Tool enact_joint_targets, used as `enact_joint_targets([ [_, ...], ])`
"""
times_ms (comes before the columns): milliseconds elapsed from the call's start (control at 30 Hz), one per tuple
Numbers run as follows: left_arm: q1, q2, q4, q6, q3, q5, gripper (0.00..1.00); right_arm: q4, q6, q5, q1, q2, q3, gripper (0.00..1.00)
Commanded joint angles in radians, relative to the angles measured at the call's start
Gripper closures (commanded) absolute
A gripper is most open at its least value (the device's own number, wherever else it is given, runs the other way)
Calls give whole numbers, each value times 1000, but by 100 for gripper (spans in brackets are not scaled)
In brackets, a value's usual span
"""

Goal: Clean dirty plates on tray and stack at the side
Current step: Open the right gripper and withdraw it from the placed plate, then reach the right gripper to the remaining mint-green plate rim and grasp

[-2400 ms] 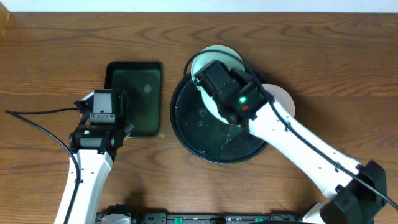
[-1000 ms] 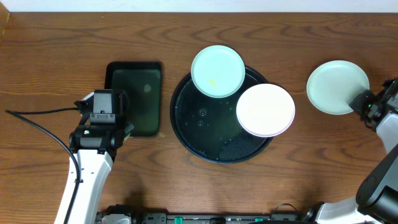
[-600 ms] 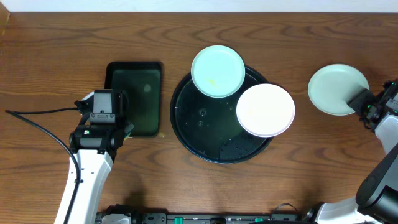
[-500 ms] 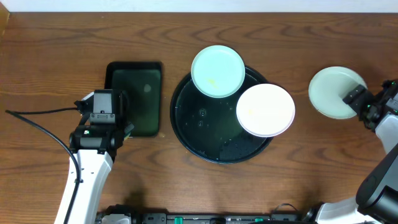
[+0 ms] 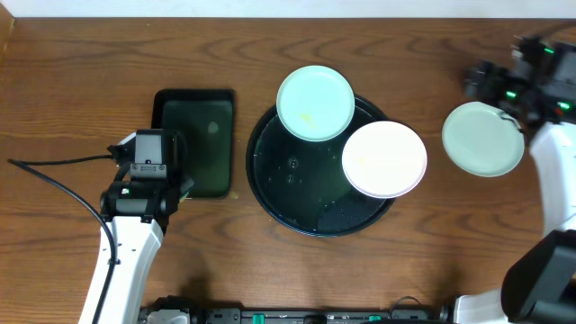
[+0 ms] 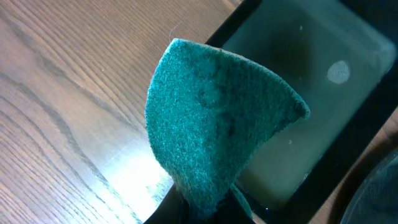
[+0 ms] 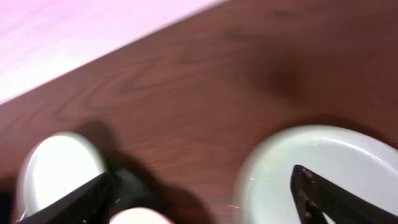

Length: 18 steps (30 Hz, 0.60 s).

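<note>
The round black tray [image 5: 288, 180] sits mid-table. A mint plate [image 5: 315, 102] with a faint yellow smear rests on its far rim, and a white plate [image 5: 384, 159] on its right rim. A third pale plate [image 5: 483, 138] lies alone on the bare wood at the right. My right gripper [image 5: 477, 83] hovers just beyond that plate, open and empty. In the blurred right wrist view the right gripper [image 7: 202, 199] spans the pale plate [image 7: 336, 155] and the tray [image 7: 130, 186]. My left gripper [image 6: 205, 214] is shut on the teal sponge [image 6: 217, 124].
A rectangular black tray [image 5: 193, 139] holding a film of liquid lies left of the round one, with my left gripper [image 5: 148, 157] over its left edge. A black cable [image 5: 54, 180] trails across the left tabletop. The table's far edge runs close behind the right arm.
My right gripper carried the pale plate to the right side, opened and let it go, then moved away toward the far edge. The left arm has not moved.
</note>
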<state>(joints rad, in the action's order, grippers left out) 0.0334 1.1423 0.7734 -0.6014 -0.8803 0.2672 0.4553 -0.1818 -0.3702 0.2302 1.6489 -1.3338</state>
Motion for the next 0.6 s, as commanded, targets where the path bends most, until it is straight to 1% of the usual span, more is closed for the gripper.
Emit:
enact_joint_targets([
  [0,-6,-6,-4,6,4,2,93,0,41,28,-117,3,-6,16],
  [100,-6,-6,-4,6,5,-4,93,-17,40,113,-214,46,-6,17],
  [133,-6,-6,-4,6,5,-14,93,-18,41,122,-248,74,-9,16],
  [233,-6,-6,-4,6,5,-21,93,71,44,118,-314,179,-81,8],
  [333,-6,-6,-4,6,5,-21,93,266,111,114,-357,318,-259,1],
  [433,-6,-6,-4,6,5,-21,93,473,216,117,-391,443,-482,1],
  [500,-6,-6,-4,6,5,-21,93,560,252,146,-411,508,-619,1],
  [567,-6,-6,-4,6,5,-21,93,589,266,183,-427,551,-724,1],
])
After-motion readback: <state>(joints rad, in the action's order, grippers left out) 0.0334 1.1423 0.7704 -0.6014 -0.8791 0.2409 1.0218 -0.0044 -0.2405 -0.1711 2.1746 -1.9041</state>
